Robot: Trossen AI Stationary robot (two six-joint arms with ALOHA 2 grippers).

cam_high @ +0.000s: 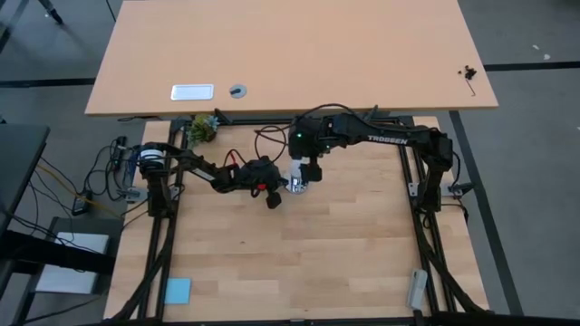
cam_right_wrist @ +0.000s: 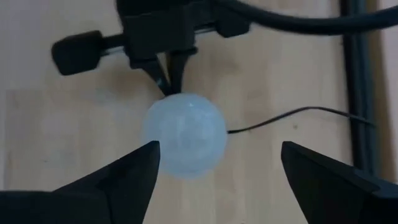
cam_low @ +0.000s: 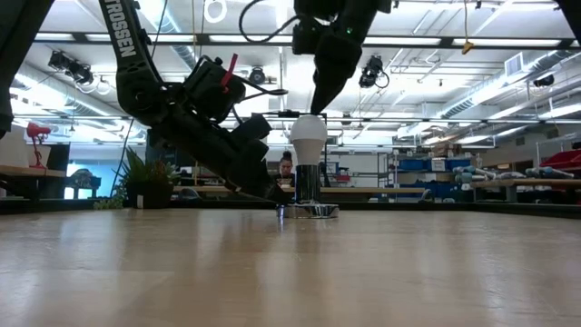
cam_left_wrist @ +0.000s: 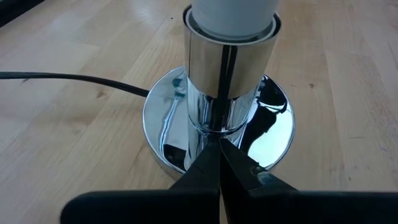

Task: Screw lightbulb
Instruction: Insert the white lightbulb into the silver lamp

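Left arm reaches in from the left edge of the high view. Left gripper [cam_high: 279,193] sits low on the worktop [cam_high: 344,244], fingers [cam_left_wrist: 208,177] pressed together, tips against the stem of the chrome socket base [cam_left_wrist: 277,124]. Black cord [cam_left_wrist: 68,78] trails off leftward from the base. Lightbulb [cam_low: 308,133] stands upright in the socket, centre of the low view. Right gripper [cam_right_wrist: 217,165] hangs directly above it, fingers [cam_right_wrist: 134,171] spread wide to either side of the bulb, not touching.
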